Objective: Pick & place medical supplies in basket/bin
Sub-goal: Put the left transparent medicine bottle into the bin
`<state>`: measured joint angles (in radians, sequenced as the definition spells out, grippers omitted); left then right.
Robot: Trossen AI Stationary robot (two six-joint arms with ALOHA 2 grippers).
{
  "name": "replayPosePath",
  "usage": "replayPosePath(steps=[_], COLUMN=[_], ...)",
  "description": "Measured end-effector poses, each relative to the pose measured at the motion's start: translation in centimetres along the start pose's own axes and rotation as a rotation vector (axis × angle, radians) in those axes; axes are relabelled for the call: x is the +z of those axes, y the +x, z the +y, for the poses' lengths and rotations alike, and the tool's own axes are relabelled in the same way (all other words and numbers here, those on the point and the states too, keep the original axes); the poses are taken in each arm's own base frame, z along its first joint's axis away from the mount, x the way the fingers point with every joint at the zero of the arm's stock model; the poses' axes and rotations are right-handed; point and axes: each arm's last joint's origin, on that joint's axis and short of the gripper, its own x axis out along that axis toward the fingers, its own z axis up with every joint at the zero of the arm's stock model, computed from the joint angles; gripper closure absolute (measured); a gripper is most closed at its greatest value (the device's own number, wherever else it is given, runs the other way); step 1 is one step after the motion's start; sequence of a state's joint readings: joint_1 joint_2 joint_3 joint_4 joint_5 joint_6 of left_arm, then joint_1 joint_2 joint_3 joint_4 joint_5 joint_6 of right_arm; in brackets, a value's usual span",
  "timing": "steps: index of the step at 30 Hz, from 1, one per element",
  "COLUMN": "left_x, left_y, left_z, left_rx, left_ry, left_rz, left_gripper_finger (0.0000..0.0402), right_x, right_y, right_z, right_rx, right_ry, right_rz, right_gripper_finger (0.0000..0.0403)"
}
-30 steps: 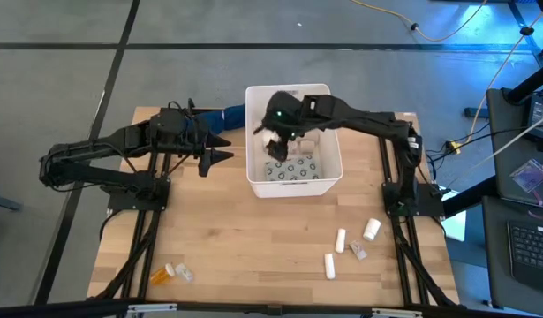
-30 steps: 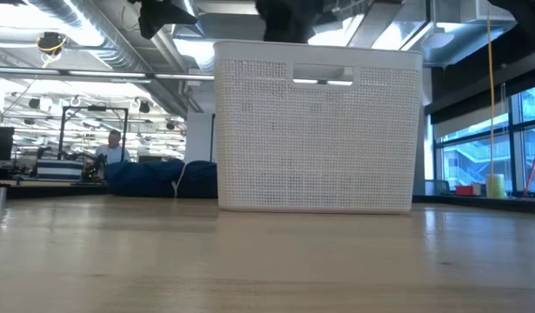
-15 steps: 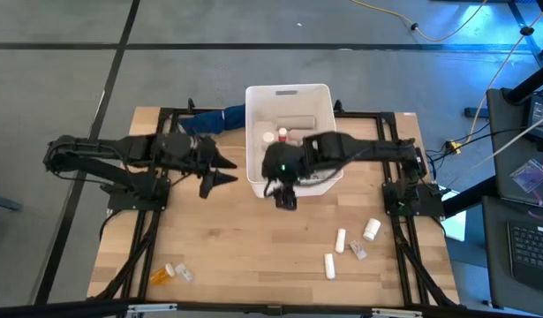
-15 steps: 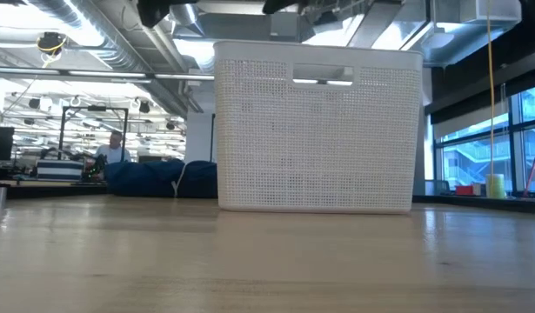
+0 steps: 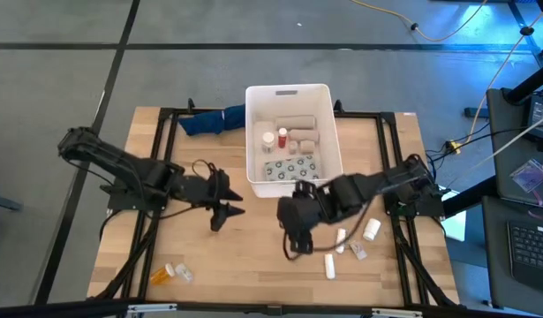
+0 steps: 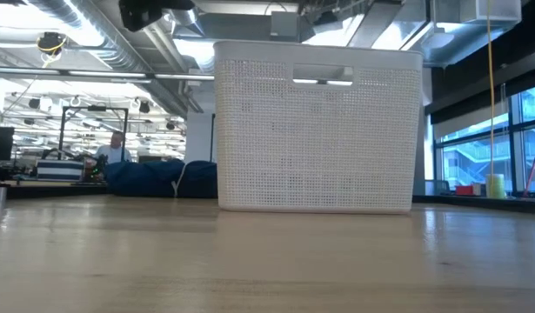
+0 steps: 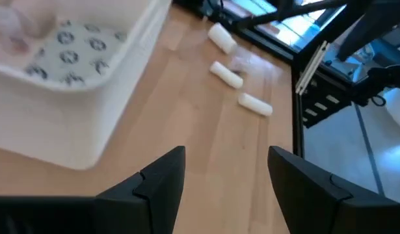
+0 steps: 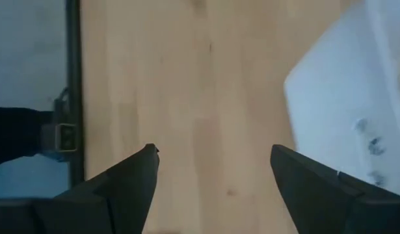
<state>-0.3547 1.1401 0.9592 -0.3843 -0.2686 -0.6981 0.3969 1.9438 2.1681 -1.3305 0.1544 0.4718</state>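
Both jaws stand apart and hold nothing. Left gripper (image 5: 225, 212) and right gripper (image 5: 296, 238) hover over the bare table (image 5: 245, 256) in front of the white basket (image 5: 251, 146). White tubes (image 5: 329, 263) and an orange bottle (image 5: 162, 276) lie outside it.
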Motion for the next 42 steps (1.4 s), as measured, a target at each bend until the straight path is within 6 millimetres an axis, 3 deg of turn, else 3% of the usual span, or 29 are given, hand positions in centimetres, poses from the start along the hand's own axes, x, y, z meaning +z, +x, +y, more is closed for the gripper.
replayPosePath(steps=[8,14,18,20,27,33,37,42], left_x=[-2.8,-5.7,-7.4,-8.6,-12.1,-14.1,-14.4,-13.7], left_y=[0.5,0.7,0.5,0.4,0.5,1.7,2.8,3.7], left_z=[-2.3,-4.1,-4.7,-5.2,-6.4,-7.0,-6.8,-6.9], left_rx=[-0.027,-0.078,-0.060,-0.056,-0.085,-0.131,-0.136,-0.181], left_ry=[-0.065,-0.054,-0.270,-0.297,-0.048,0.103,0.080,0.019], left_rz=[0.090,0.232,0.390,0.476,0.625,0.688,0.763,0.747], left_gripper_finger=[0.0191,0.0212,0.0225,0.0233,0.0280,0.0317,0.0308,0.0263], right_x=[-2.1,-2.5,-3.2,-3.5,-3.3,-3.1,-2.9,-2.6], right_y=[-0.6,1.9,4.1,5.0,7.5,8.2,8.2,8.3], right_z=[4.0,5.2,5.2,5.2,4.5,3.7,3.4,2.8], right_rx=[0.038,0.044,0.021,0.022,0.052,0.041,0.039,0.031], right_ry=[-0.009,-0.040,-0.041,-0.040,-0.039,-0.021,-0.015,-0.001], right_rz=[-0.020,-0.073,-0.038,-0.043,-0.065,-0.057,-0.060,-0.060], right_gripper_finger=[0.0107,0.0107,0.0107,0.0107,0.0107,0.0107,0.0107,0.0107])
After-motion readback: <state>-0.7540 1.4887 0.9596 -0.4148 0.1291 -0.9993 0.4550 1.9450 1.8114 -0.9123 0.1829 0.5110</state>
